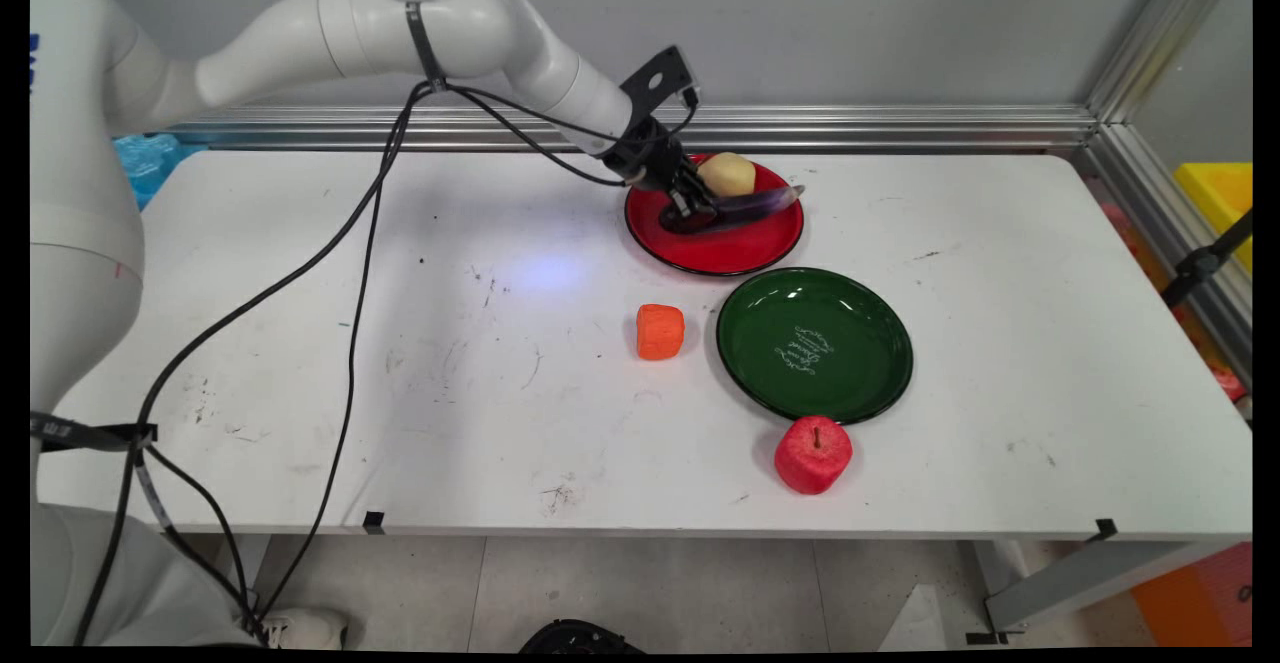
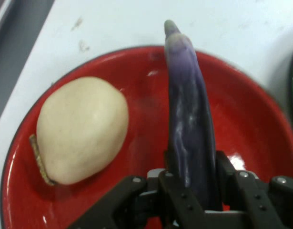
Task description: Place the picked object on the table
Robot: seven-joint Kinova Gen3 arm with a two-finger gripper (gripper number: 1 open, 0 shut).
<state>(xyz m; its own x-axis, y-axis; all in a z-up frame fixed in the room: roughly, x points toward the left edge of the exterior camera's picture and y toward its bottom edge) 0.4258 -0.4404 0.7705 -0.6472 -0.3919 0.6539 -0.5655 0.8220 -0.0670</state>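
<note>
A long purple eggplant [image 2: 190,119] lies across the red plate [image 2: 251,124], its tip pointing away from the hand. My gripper [image 2: 194,186] is shut on the eggplant's near end, a finger on each side. In the main view the gripper [image 1: 690,205] sits low over the red plate [image 1: 715,248] at the table's back, with the eggplant [image 1: 755,205] reaching to the right over the rim. A pale yellow potato-like piece [image 2: 82,130] rests on the same plate beside the eggplant, also visible behind the gripper as the pale piece [image 1: 727,174].
An empty green plate [image 1: 815,343] sits just in front of the red one. An orange chunk [image 1: 660,331] lies left of the green plate. A red apple [image 1: 813,454] stands at the green plate's near rim. Black cables [image 1: 350,343] hang from the arm over the table's left half.
</note>
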